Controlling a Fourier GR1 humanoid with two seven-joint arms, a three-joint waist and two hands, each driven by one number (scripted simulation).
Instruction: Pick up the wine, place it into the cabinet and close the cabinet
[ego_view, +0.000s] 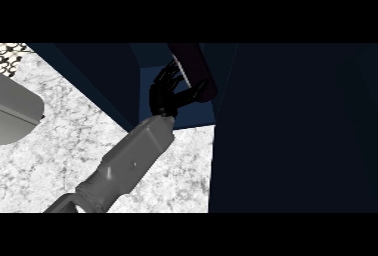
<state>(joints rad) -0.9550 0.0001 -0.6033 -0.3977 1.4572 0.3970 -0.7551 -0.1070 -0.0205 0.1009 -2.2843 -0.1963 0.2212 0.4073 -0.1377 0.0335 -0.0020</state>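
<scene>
Where the grey forearm (136, 150) slants up from the lower left, it ends in the left hand (164, 92), which is inside the opening of the cabinet (96, 70). The hand is closed on the wine (190, 62): its fingers curl round the left side of the bottle and the thumb (196, 93) presses in from below on the right. The wine shows as a dark red shape, tilted with its lower end toward the right, and its upper end runs out of view at the top. It sits within the opening, above the paler blue floor (193, 116) of the cabinet (whether its base touches that floor cannot be told).

To the right of the opening a broad dark blue panel fills the view, most likely the door (295, 130), and it stands open. The cabinet's left wall slopes down across the white marbled counter (66, 160).

A rounded grey shape (16, 112) shows at the left edge, too cut off to identify. A patch of mesh (13, 52) lies in the top left corner. The right hand does not show.
</scene>
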